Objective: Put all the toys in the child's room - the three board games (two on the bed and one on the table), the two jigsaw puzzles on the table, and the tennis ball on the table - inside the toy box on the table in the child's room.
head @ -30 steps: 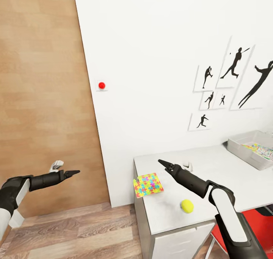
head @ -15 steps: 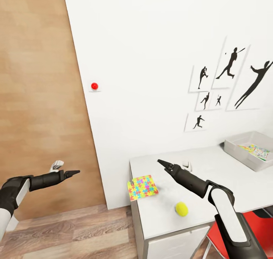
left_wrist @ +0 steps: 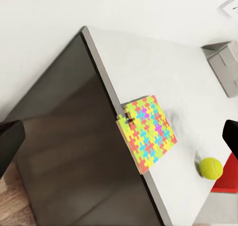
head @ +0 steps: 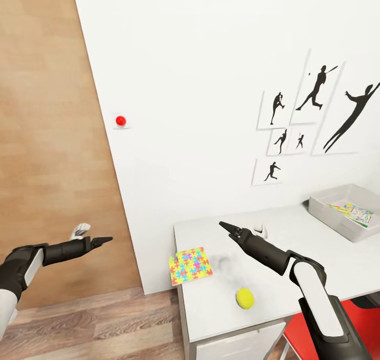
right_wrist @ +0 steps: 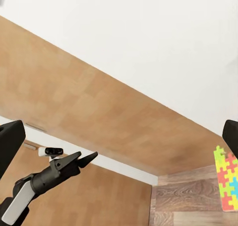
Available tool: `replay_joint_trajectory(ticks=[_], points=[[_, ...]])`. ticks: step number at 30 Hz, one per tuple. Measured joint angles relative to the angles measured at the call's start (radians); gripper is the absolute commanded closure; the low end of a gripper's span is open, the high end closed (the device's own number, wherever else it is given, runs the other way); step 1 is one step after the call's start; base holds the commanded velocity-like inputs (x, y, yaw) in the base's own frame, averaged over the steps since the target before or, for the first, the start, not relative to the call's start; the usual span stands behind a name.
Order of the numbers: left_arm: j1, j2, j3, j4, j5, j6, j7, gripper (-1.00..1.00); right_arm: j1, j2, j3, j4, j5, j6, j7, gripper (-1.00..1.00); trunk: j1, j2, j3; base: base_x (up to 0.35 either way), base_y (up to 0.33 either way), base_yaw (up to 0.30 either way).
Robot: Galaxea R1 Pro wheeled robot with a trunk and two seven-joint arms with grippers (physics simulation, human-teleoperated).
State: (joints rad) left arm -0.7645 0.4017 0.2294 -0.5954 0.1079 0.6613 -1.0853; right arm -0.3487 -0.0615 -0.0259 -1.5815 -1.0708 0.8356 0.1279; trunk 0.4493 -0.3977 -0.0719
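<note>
Your L tool (head: pixel 103 240): fingers wide open, nothing held, nothing touched; hangs off the worktop's end, in front of the wood door (head: pixel 47 138). Same tool seen from the R wrist cam (right_wrist: pixel 82 161), fingers apart.

Your R tool (head: pixel 227 226): fingers wide open, empty; held above the worktop (head: pixel 295 265), not touching it, past the puzzle and ball.

Puzzle (head: pixel 190 265): flat square box, multicolour piece pattern; lies about midway along the worktop's left end, one edge overhanging the end. Also in L wrist cam (left_wrist: pixel 148 131) and at the edge of R wrist cam (right_wrist: pixel 227 184).

Ball (head: pixel 245 298): yellow-green, on the worktop near its front edge, near the puzzle but apart from it, below your R forearm. L wrist cam too (left_wrist: pixel 210 168).

Toy box (head: pixel 322 210): pale grey tray at the worktop's far right, against the wall; a colourful flat box (head: pixel 352 212) lies inside. Which one it is, can't tell.

Small white item (head: pixel 259 228) just behind your R tool: its wrist camera.

Misc: baseball posters (head: pixel 311 117) on the white wall, red button (head: pixel 121 120) on a wall plate, red chair (head: pixel 301 339) under the worktop front, wood-plank floor (head: pixel 95 328).
</note>
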Motion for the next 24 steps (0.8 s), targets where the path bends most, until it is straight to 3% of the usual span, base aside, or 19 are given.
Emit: replay_joint_trajectory(ticks=[7,14,15,24], points=[[0.000,-0.025,0.000,0.000,-0.005,0.005,0.012,-1.00,0.000,0.000,0.000,0.001,0.001,-0.001,0.000,-1.00,0.000,0.000,0.000,0.001,-0.002,0.000],[-0.001,-0.039,0.001,0.000,-0.003,0.008,0.086,-1.00,0.000,0.000,0.000,0.001,0.001,-0.002,-0.001,-1.00,0.000,0.000,0.000,0.000,0.000,0.000],[-0.001,-0.048,0.001,0.000,-0.003,0.009,0.118,-1.00,0.000,0.000,0.000,0.002,0.002,-0.002,-0.001,-1.00,0.004,-0.007,-0.003,0.000,0.000,0.000],[-0.003,-0.068,0.000,0.001,-0.004,0.008,0.208,-1.00,0.000,-0.012,0.000,0.000,0.004,-0.024,0.000,-1.00,0.038,-0.070,-0.031,0.000,0.000,0.000]])
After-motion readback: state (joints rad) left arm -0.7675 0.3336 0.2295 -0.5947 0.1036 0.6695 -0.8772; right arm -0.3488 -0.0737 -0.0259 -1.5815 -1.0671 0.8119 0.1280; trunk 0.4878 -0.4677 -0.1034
